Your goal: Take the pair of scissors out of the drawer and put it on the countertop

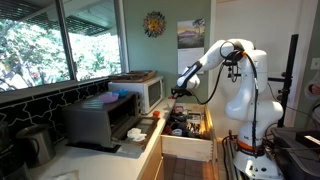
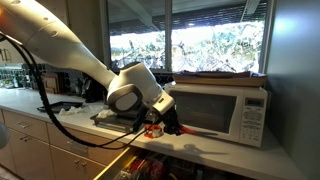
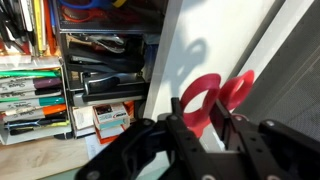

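My gripper (image 3: 203, 128) is shut on the red handles of the pair of scissors (image 3: 208, 95). It holds them over the pale countertop (image 3: 195, 40), just past the drawer's edge. The scissors do not touch the counter. The open drawer (image 3: 100, 70), full of dark and orange utensils, lies to the left in the wrist view. In both exterior views the gripper (image 1: 178, 91) (image 2: 166, 122) is low over the countertop (image 2: 210, 152) in front of the microwave, with a red bit of the scissors (image 2: 153, 130) showing beneath it. The drawer (image 1: 188, 128) stands pulled out.
A white microwave (image 1: 142, 90) (image 2: 218, 106) stands on the counter right behind the gripper. A dark toaster oven (image 1: 100, 120) with its door down sits further along. A metal kettle (image 1: 35, 143) stands at the near end. Windows run behind the counter.
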`<act>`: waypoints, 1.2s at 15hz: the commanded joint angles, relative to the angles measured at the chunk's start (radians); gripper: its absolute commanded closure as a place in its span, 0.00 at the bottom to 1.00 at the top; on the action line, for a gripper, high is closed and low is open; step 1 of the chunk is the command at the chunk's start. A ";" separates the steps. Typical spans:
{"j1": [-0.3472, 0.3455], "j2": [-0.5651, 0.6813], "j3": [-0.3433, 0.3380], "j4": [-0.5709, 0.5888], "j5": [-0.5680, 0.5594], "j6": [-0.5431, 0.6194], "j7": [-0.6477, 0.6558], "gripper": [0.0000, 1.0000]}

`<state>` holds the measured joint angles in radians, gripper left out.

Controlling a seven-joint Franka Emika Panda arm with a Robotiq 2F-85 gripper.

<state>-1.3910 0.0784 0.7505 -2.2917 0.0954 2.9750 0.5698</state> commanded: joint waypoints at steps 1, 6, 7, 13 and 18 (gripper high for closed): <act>0.055 -0.001 -0.058 -0.005 -0.021 0.014 0.083 0.91; 0.130 0.025 -0.124 0.014 -0.106 0.014 0.330 0.91; 0.143 0.028 -0.140 0.012 -0.162 0.019 0.387 0.91; 0.246 0.117 -0.267 0.107 -0.603 -0.061 0.700 0.91; 0.364 0.242 -0.351 0.259 -0.838 -0.137 0.871 0.91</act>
<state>-1.1086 0.2244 0.4567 -2.1447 -0.6207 2.8911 1.3440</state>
